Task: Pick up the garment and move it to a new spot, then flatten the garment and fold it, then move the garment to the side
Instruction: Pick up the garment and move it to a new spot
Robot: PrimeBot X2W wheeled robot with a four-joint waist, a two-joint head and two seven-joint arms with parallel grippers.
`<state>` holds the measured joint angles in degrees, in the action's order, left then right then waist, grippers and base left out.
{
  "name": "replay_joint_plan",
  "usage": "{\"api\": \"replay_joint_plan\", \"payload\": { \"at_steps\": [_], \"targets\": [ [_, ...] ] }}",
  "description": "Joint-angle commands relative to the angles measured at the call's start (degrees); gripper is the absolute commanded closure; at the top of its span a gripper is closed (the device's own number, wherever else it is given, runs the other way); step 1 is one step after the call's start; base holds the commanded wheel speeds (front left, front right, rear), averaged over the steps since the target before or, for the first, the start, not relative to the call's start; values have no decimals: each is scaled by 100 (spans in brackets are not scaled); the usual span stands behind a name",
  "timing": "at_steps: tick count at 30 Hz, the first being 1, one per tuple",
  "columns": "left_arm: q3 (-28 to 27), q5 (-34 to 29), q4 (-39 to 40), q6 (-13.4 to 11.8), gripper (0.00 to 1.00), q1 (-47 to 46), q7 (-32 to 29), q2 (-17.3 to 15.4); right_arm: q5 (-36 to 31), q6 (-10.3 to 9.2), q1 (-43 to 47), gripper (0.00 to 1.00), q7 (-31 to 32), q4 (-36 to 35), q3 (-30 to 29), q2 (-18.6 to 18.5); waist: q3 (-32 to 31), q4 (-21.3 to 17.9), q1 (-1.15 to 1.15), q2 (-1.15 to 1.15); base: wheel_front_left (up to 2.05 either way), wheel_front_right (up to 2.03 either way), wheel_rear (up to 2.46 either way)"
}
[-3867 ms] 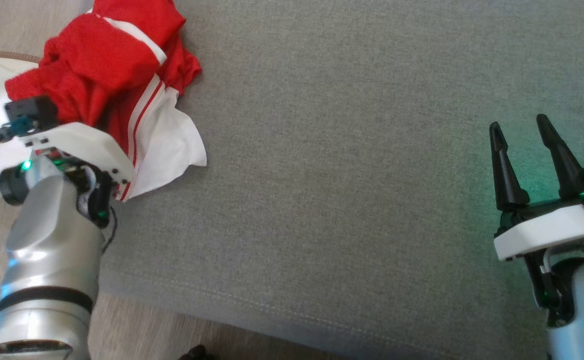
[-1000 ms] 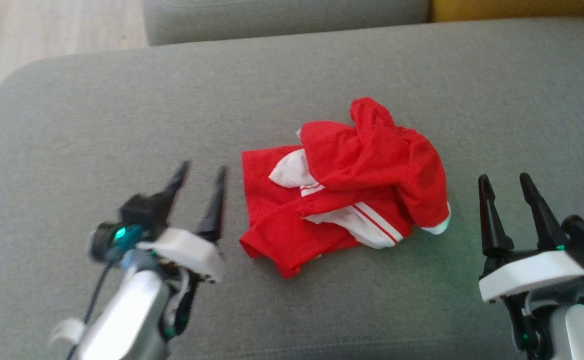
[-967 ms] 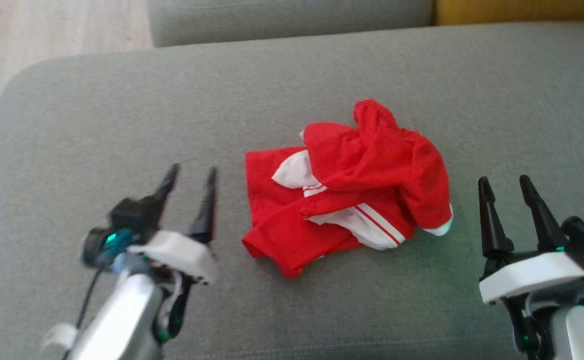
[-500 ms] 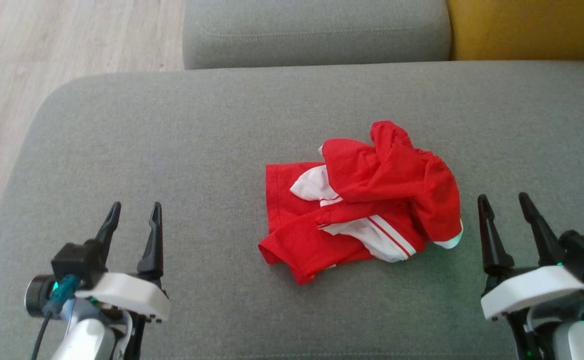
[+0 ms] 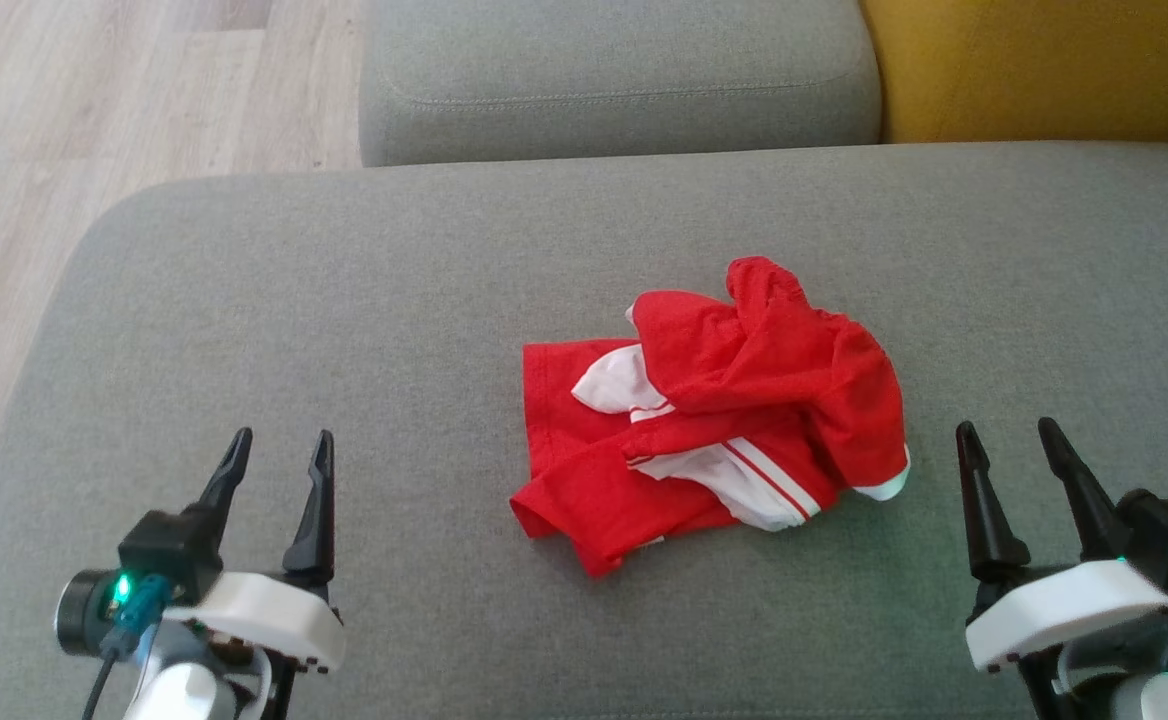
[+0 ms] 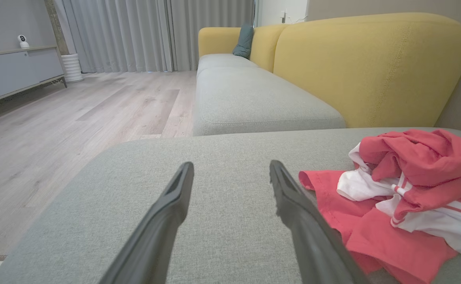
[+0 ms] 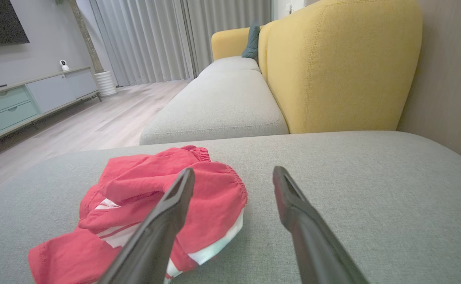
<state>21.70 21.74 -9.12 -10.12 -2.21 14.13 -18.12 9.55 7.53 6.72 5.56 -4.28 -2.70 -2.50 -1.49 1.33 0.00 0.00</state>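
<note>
You'd set the garment (image 5: 714,420) down on the middle of the cushion (image 5: 344,300), crumpled, and pulled the left gripper (image 5: 282,440) back; both it and the right gripper (image 5: 1006,430) stood spread, empty. Flattening looked next.

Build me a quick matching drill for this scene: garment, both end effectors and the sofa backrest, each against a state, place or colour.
Things:
1. garment
2. left end effector
3. right end effector
4. backrest

Descriptions:
A. open, lower right of the head view, near the white hem
B. crumpled, lying free on the grey cushion
C. yellow
D. open, lower left of the head view, apart from the cloth

Pairs: 1-B, 2-D, 3-A, 4-C
</note>
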Motion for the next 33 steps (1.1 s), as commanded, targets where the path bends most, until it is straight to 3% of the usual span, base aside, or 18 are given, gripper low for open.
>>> {"api": "replay_joint_plan", "payload": {
  "at_steps": [1, 19, 24, 33],
  "targets": [
    [-206, -47, 215, -37, 0, -208, 11, -184, -23, -4, -157, 0, 7, -243, 130, -38, 2, 0, 0, 0, 0, 0, 0],
    [-72, -57, 375, -57, 0, -311, -64, -206, 15, -4, -192, 0, 0, -263, 138, -38, 71, 6, 0, 0, 0, 0, 0],
    [515, -160, 474, 351, 0, -914, -559, 27, 8, -4, -260, 0, 36, -297, 166, -38, 238, -61, 0, 0, 0, 0, 0],
    [1685, -217, -202, 1306, 0, -2480, -1737, 938, 50, -4, -550, 0, 8, -266, 409, -38, 743, -541, 0, 0, 0, 0, 0]
  ]
}}
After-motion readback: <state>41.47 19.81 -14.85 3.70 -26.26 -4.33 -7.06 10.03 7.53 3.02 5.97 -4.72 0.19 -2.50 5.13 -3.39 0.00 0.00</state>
